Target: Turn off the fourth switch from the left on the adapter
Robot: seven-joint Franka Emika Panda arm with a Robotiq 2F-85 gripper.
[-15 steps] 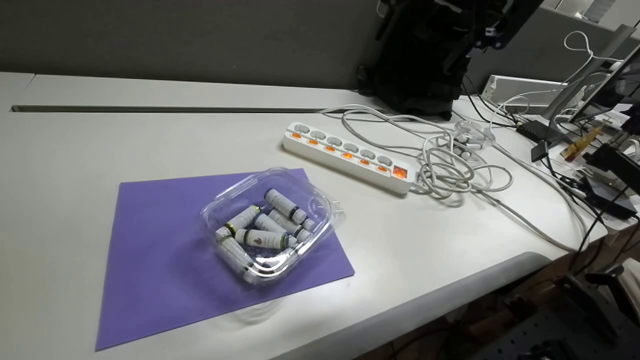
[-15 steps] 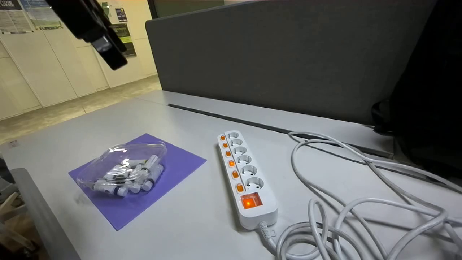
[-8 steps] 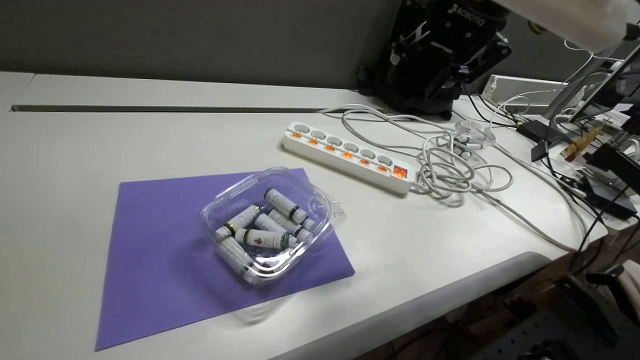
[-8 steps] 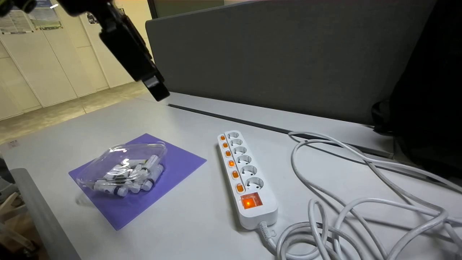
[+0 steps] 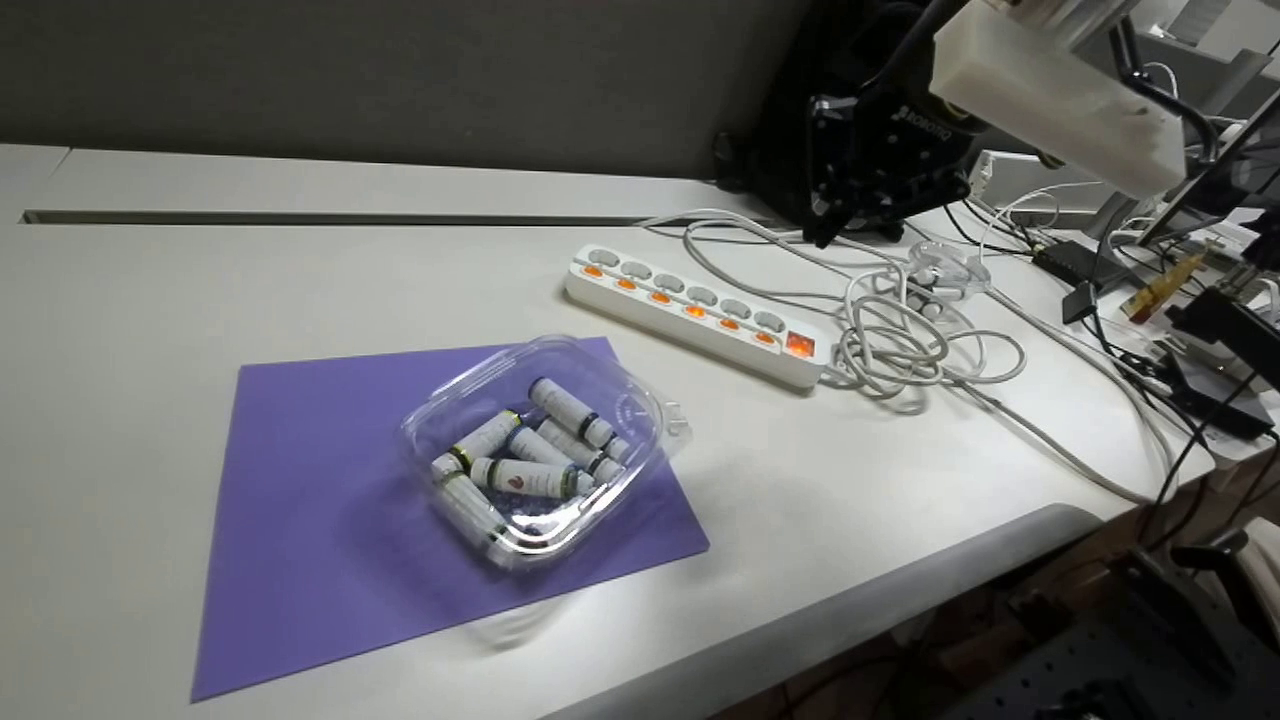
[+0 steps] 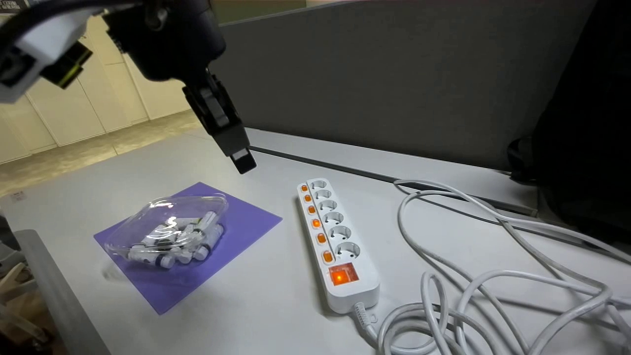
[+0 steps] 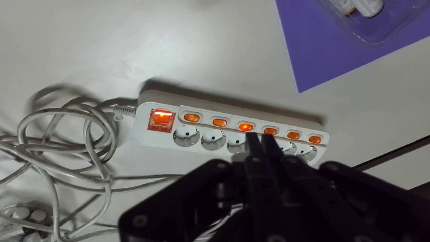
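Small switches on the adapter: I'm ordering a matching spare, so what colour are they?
Orange; the six small switches show best in the wrist view, one glowing brighter.

Wrist view: gripper (image 7: pixel 260 136) blocks part of adapter (image 7: pixel 232 125), hiding one of its sockets (image 7: pixel 213 138) & bits of nbrs. Beyond adapter's switch side, purple mat (image 7: pixel 322 64) cut by top + R edges, clear tray (image 7: pixel 373 42) by top. Cable (image 7: pixel 63 110) from adapter's cord end exits L edge, part hidden behind gripper. Bottle labels (image 5: pixel 525 478), same side of adapter, too sm. to read in an ext. view. Black shape (image 6: pixel 586 108) off adapter's socket side cut by R edge in an ext. view, too dark to ID.
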